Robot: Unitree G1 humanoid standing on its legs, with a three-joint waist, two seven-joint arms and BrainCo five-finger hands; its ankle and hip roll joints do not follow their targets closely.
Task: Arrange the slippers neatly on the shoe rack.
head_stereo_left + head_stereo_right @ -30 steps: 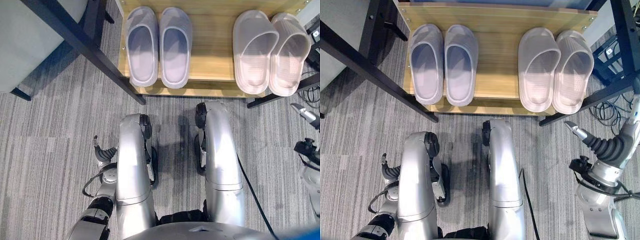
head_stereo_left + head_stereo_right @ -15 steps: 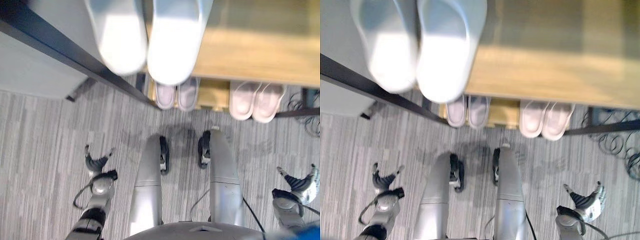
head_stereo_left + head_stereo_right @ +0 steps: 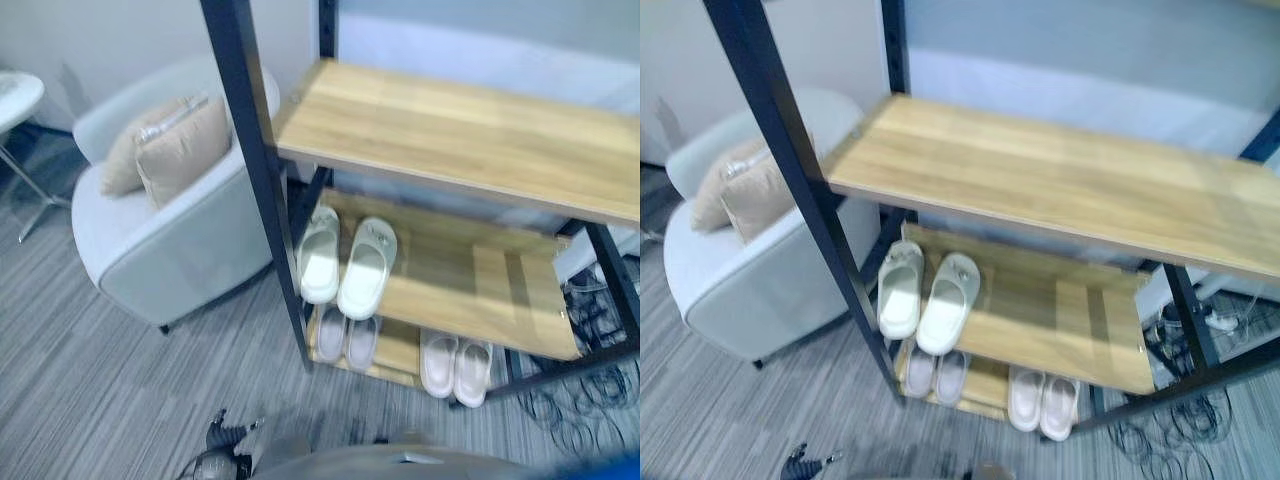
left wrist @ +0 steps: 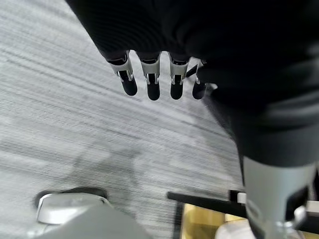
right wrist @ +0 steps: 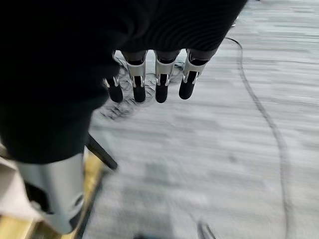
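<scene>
Slippers sit in three neat pairs on the wooden shoe rack with black metal posts (image 3: 470, 130) in the left eye view, whereas a second ago this camera looked straight down at the bottom shelf alone. The whole picture has shifted, so the head has lifted; the slippers themselves lie as before. A white pair (image 3: 345, 265) rests on the middle shelf at about 6 o'clock of the frame's centre, a pale lilac pair (image 3: 345, 338) lies on the bottom shelf below it, and a pale pink pair (image 3: 455, 365) lies further towards 4 o'clock. The left robot hand (image 3: 222, 440) shows low at 7 o'clock, over the grey carpet. A grey armchair with a beige cushion (image 3: 165, 215) stands at 9 o'clock.

Right eye view: the same rack, top shelf bare.

Left wrist view: the left robot hand's fingers (image 4: 152, 84) hang straight and apart, empty.

Right wrist view: the right robot hand (image 5: 149, 82) hangs likewise, fingers loose, holding nothing.

Judging by this, the arranging looks finished.
</scene>
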